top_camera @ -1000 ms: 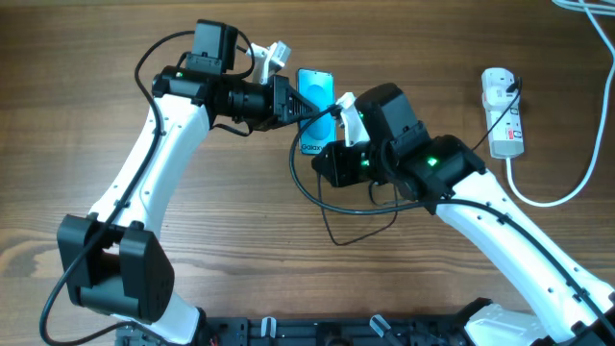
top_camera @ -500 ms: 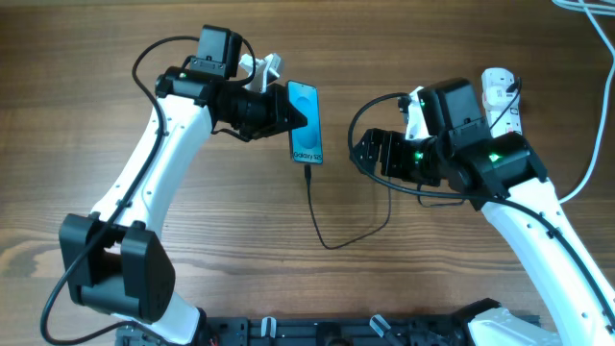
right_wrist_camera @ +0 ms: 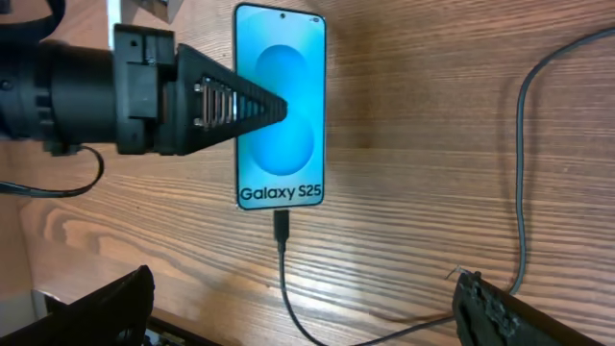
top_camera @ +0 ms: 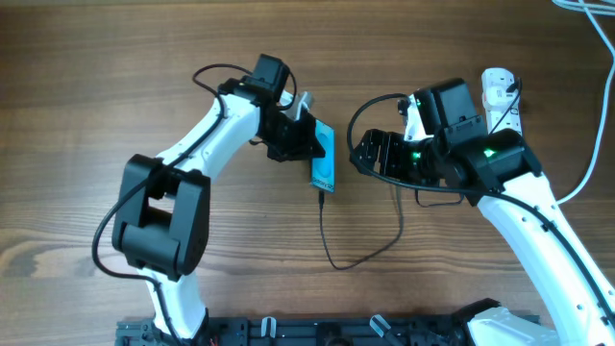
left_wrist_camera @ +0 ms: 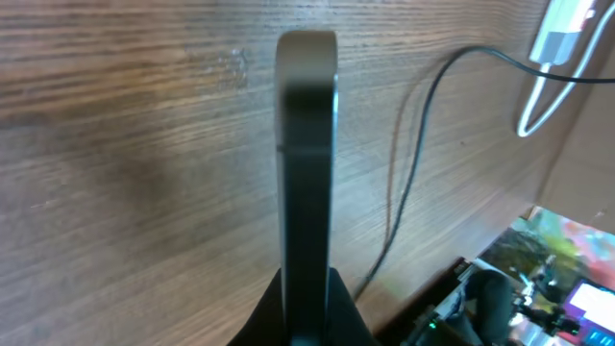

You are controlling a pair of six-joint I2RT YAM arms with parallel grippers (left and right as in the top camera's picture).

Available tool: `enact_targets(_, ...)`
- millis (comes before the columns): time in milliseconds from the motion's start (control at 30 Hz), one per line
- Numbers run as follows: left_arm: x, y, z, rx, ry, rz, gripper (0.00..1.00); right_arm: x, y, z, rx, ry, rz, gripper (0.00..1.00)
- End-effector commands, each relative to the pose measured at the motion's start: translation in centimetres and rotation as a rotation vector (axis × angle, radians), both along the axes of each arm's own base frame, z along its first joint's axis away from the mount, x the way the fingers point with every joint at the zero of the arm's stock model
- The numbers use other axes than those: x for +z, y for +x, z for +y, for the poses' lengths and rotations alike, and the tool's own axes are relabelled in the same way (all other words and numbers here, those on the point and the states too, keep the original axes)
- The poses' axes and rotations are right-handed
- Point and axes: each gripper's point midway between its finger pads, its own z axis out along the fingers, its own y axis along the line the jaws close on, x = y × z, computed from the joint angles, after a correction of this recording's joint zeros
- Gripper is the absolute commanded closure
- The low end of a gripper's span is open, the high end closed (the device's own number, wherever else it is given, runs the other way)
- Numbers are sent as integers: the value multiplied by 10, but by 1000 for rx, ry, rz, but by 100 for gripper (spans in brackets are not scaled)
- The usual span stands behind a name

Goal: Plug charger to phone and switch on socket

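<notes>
phone (right_wrist_camera: 288, 154) is pinched on edge between the left gripper (top_camera: 309, 146) fingers (right_wrist_camera: 226, 101), one pad across its lit screen, the other behind it. charger (right_wrist_camera: 281, 228) connector sits in the phone's end below the "galaxy s25" text, outside the left fingers; its cable loops over the wooden table (top_camera: 96, 115) toward the right arm. right gripper (top_camera: 365, 157) fingers (right_wrist_camera: 106, 308) are spread wide, empty, near the phone but apart from it. socket (top_camera: 502, 115) lies beyond the right fingers, well apart; switch position cannot be told.

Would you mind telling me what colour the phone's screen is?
The phone screen is cyan-blue with a lighter oval; right wrist view.
</notes>
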Motion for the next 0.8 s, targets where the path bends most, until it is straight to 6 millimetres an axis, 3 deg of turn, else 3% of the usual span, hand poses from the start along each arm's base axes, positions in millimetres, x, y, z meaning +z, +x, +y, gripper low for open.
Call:
enact_targets(0,-12,6,-2,6,17,-13,96,2,7,-4,-27,-24,-16,0)
enact_targets(367,-30,13,-8,20,10,-5,95,2,6,-4,-27,-24,-12,0)
enact_targets(767,-61,18,2,32,95,-2,92,2,6,-4,-29,-24,-10,0)
